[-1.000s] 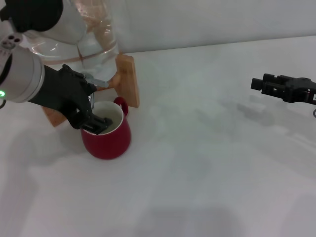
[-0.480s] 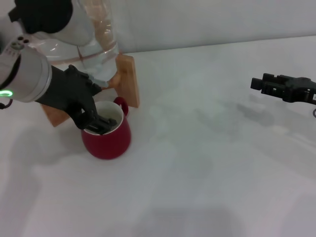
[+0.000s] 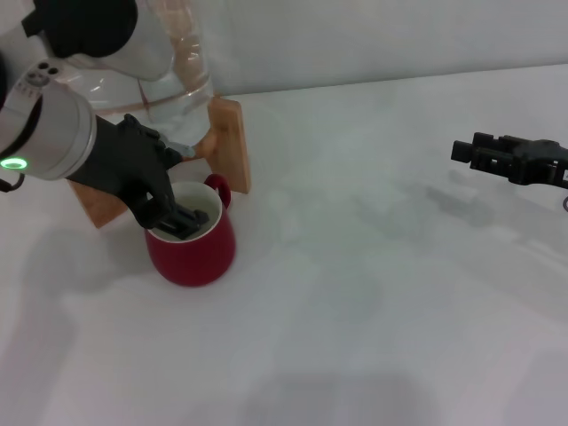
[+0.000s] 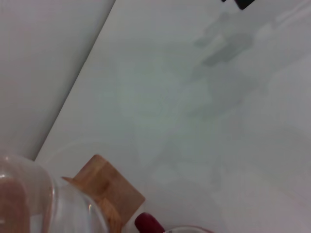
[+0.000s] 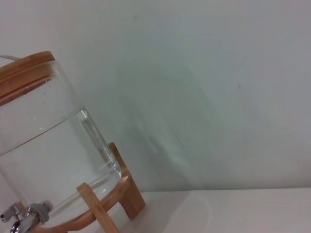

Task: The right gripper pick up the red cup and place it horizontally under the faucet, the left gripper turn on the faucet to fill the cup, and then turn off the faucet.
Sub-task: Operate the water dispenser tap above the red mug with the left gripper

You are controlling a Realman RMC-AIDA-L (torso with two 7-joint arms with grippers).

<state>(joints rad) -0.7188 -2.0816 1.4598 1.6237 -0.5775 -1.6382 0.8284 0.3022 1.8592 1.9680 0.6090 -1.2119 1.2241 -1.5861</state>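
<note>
Head view: left hand (image 3: 173, 216) over red cup (image 3: 193, 251)

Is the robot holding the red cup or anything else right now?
Cannot tell for sure. The left gripper hangs over the cup below the faucet, fingertips at its mouth, grip hidden. The right gripper hovers far off, holding nothing.

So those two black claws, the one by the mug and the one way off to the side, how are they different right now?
The left gripper reaches down over the red cup, its fingertips at the rim, close under the water jar; the right gripper hangs apart over bare table, near nothing. The left one has a silver wrist with a green light; the right one's wrist is out of view. Both are black claws.
</note>
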